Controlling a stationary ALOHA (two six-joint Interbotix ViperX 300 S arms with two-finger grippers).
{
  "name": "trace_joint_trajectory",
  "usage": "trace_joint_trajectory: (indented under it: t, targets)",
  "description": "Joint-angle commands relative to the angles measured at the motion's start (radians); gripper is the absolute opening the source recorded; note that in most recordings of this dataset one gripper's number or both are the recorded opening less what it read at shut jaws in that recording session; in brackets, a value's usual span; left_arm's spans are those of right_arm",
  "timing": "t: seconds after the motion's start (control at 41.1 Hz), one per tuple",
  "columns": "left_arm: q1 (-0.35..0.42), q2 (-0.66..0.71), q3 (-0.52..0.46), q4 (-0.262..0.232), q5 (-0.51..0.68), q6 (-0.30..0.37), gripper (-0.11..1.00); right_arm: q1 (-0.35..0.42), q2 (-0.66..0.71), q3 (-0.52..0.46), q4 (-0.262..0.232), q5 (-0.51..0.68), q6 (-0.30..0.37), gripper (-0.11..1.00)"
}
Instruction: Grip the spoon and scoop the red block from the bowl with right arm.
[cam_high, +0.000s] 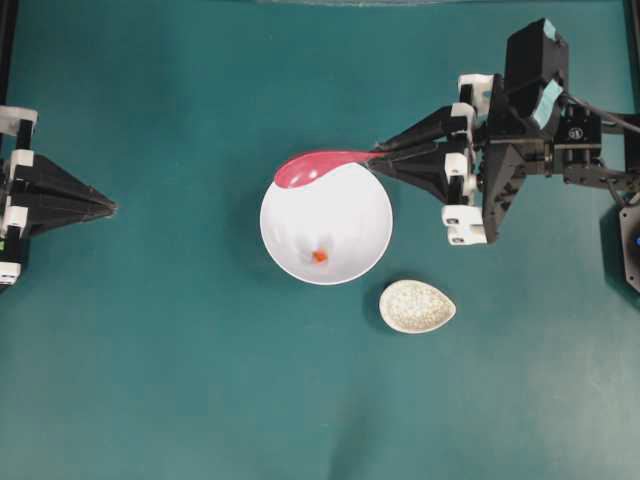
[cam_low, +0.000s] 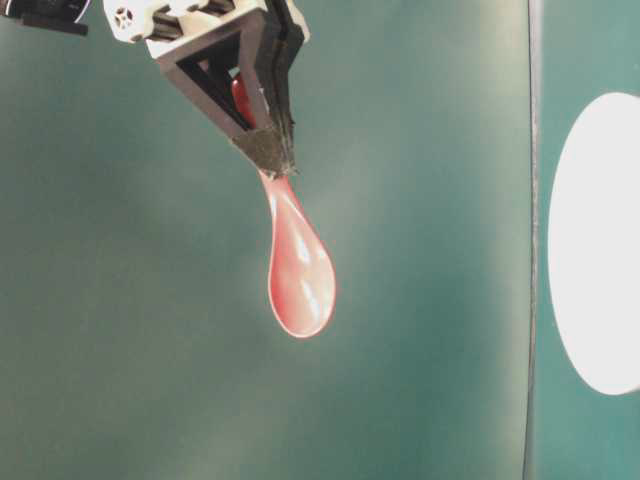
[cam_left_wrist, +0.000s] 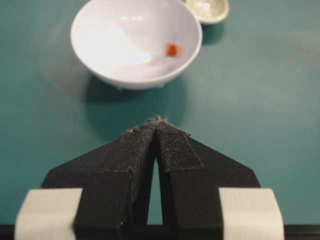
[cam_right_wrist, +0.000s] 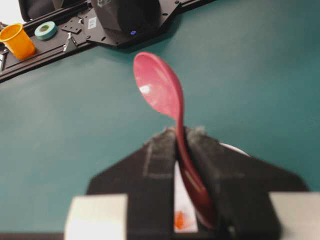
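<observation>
Spoon (cam_high: 318, 167) clamped by handle in right gripper (cam_high: 378, 155), scoop poised over far rim of bowl (cam_high: 371, 240). Red block (cam_high: 320, 256) low on near side. Lower, tilt scoop downward, sweep under block slowly. Left gripper (cam_left_wrist: 157, 122) pinched together, empty.

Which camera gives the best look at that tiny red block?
The left wrist view: the red block sits unobstructed inside the bowl. Overhead shows it smaller; the right wrist view glimpses it blurred between the fingers; the table-level view misses it.
</observation>
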Motion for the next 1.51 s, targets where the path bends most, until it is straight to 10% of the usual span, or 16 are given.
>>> trace_joint_trajectory:
  t: [0.0, 1.483]
  targets:
    - [0.0, 0.003, -0.029, 0.0, 0.008, -0.002, 0.0, 0.0, -0.018, -0.015, 0.0, -0.005, 0.003, 0.07]
    - [0.0, -0.003, -0.018, 0.002, 0.08, -0.002, 0.0, -0.021, -0.028, -0.071, 0.15, 0.072, 0.012, 0.07]
